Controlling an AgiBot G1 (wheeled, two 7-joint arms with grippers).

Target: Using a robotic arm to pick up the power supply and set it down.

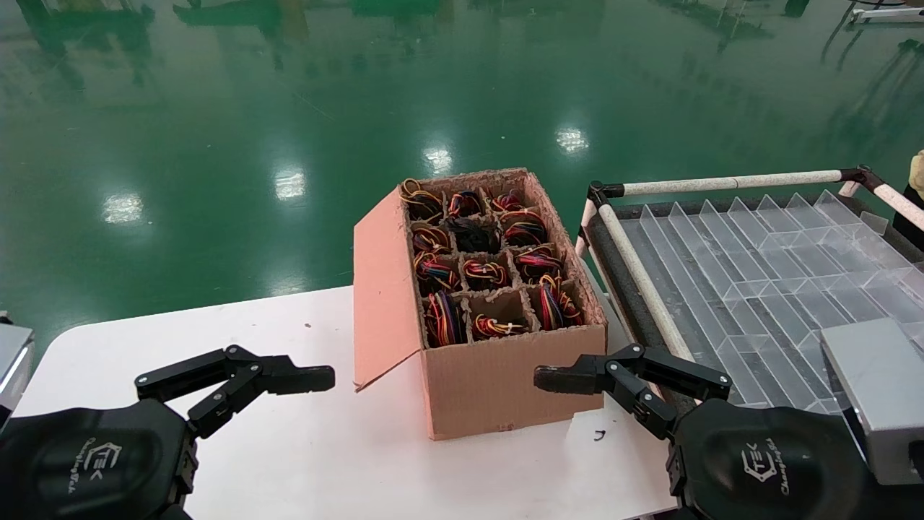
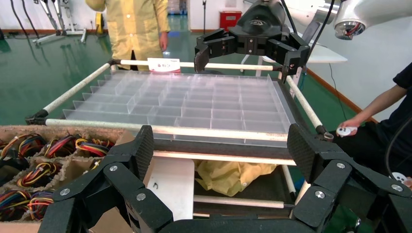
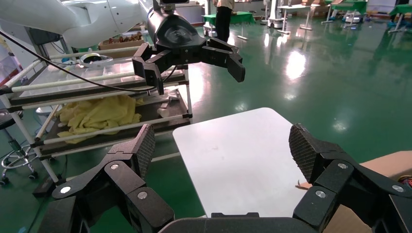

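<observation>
Both jaws are spread wide and empty: the left gripper (image 1: pixel 289 375) at seven o'clock of the cardboard box (image 1: pixel 505 383), the right gripper (image 1: pixel 577 375) at five. Wire coils (image 1: pixel 485 273) fill the compartments; no power supply casing is discernible. A coil could be snagged instead. The clear divider tray (image 2: pixel 194 104) is shown fully only by the left wrist.

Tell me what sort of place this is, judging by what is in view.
Probably a factory or robot test floor: glossy green painted floor, a brown cardboard box divided into cells of coloured wire bundles, and a clear plastic compartment tray on a pipe-frame cart.
</observation>
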